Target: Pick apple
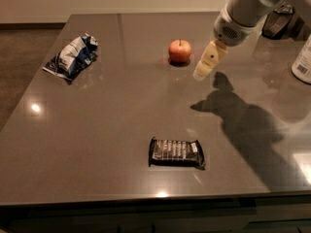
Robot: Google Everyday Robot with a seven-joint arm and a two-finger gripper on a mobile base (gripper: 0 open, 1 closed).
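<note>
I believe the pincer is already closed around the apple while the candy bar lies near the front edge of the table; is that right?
Not quite. In the camera view the pincer is beside the apple, to its right and apart from it, holding nothing. The candy bar does lie near the front edge of the table.
</note>
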